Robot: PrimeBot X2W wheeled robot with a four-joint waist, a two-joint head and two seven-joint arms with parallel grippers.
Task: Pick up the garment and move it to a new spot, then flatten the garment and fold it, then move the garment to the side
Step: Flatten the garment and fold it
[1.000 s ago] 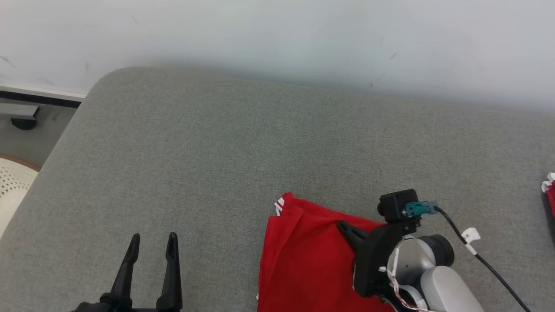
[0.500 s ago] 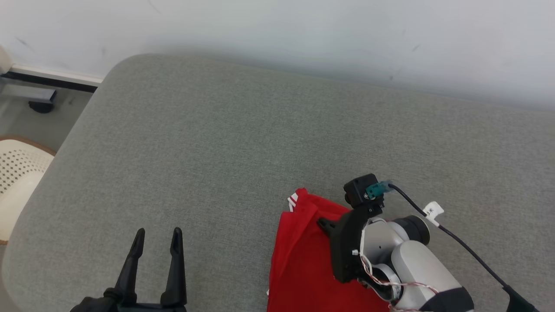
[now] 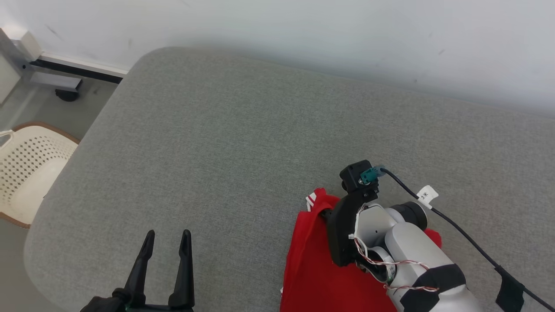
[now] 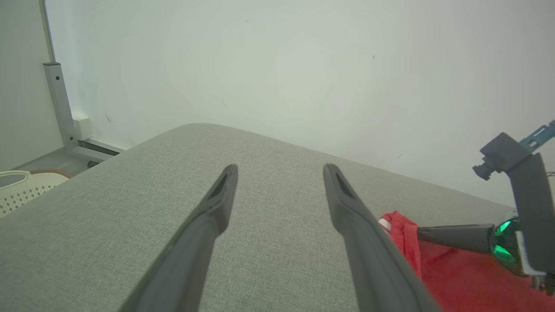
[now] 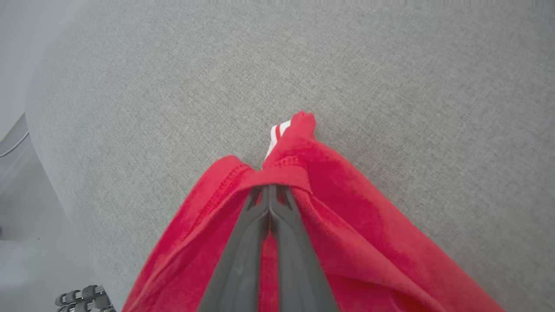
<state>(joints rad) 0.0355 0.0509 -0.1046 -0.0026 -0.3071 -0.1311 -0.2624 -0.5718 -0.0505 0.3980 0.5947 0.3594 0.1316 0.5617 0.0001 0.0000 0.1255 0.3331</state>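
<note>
Slides shut fingers leftward under hem since a second ago, head camera panning too. Reaches under crumpled red fleece garment point(image 5: 355, 225), low right on grey fabric-covered surface point(image 3: 260, 130), with fully closed right end effector point(image 5: 269, 190). Holds left end effector point(image 3: 167, 240) spread wide, empty. Suggests flattening under way.

The head camera swings left, so the cushion point(image 3: 217, 151) sits further right in its view and more of the basket point(image 3: 30, 164) shows beside it. The right gripper point(image 5: 269, 190) moves left over the cushion, nearer the garment's point(image 3: 312, 264) striped corner point(image 3: 311, 200). Red cloth now shows beyond the forearm point(image 3: 416, 255).
</note>
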